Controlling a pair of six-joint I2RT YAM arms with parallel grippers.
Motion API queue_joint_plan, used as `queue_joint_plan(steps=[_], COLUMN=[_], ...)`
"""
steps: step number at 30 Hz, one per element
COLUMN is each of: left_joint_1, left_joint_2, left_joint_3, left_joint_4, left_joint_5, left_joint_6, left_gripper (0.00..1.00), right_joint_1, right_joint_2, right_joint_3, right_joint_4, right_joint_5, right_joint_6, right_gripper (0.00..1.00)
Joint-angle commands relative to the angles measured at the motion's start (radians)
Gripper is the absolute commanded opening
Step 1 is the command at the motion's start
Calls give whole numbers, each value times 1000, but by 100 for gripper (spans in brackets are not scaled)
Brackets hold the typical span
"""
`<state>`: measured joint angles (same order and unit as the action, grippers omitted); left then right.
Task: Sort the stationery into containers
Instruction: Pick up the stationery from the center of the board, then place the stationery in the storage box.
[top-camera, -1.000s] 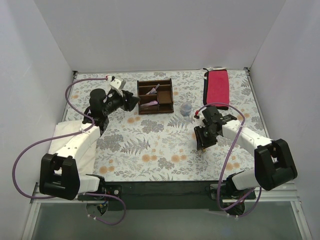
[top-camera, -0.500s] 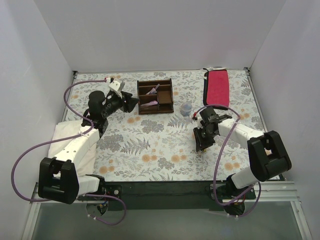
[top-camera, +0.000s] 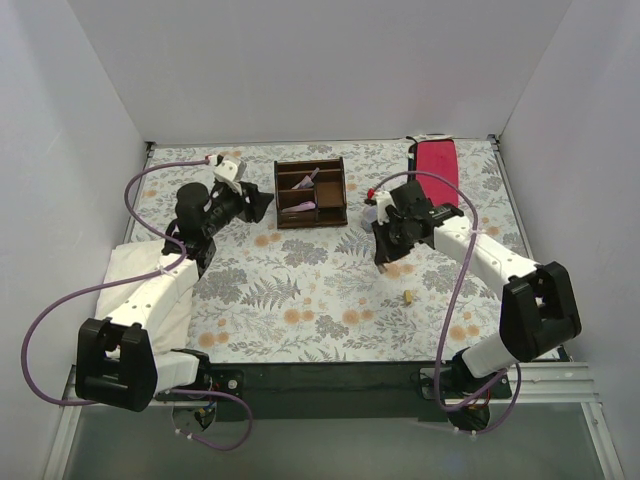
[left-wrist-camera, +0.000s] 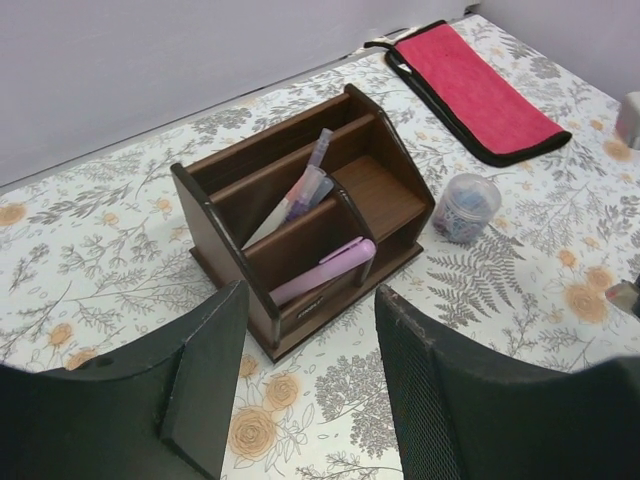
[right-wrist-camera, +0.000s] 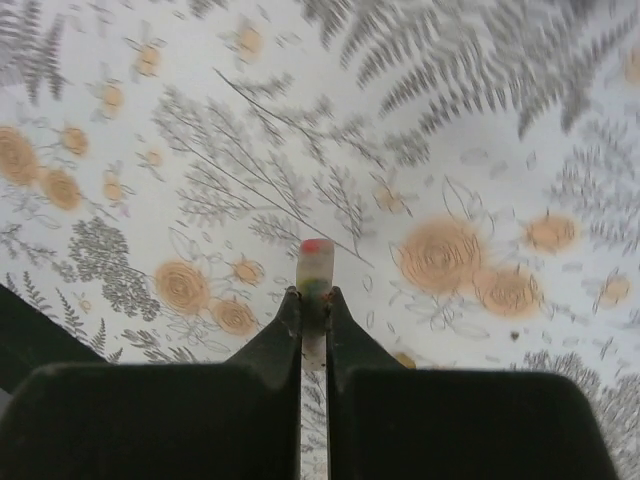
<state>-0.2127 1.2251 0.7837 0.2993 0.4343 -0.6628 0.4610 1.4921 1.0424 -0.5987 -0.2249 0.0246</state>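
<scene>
Back wall (top-camera: 320, 70): plain pale grey-white panel, standing straight up from the far edge of the bench
Left wall (top-camera: 55, 200): the same flat white panel, slanting in toward the far corner
Right wall (top-camera: 585, 140): a matching white panel, meeting the back wall in a clean seam
Bench (top-camera: 300, 290): covered by a white sheet printed with grey ferns and orange-tan flowers
Near edge (top-camera: 330, 375): a black strip runs across the front of the bench, with a pale metal rail (top-camera: 560, 398) just beyond it
Below the bench (top-camera: 330, 450): a dull grey-green surface, hazy
Light: soft and even from above, shadows faint and short
</scene>
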Motion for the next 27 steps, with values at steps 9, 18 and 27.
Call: queue_joint_plan(steps=[9, 18, 27], left_joint_1=[58, 58, 58], left_joint_2=[8, -4, -19], left_joint_3=[84, 74, 57], left_joint_4=[-57, -103, -124], left_joint_5=[-100, -115, -124], left_joint_6=[-24, -9, 9], left_gripper=[53, 53, 53], right_joint_1=[278, 323, 329], right_joint_2=[62, 188, 253], right_joint_3=[140, 15, -56], right_joint_4=[427, 848, 1039], right_joint_5=[42, 220, 324], right_joint_6=[-578, -900, -1022], right_gripper=[1, 1, 1])
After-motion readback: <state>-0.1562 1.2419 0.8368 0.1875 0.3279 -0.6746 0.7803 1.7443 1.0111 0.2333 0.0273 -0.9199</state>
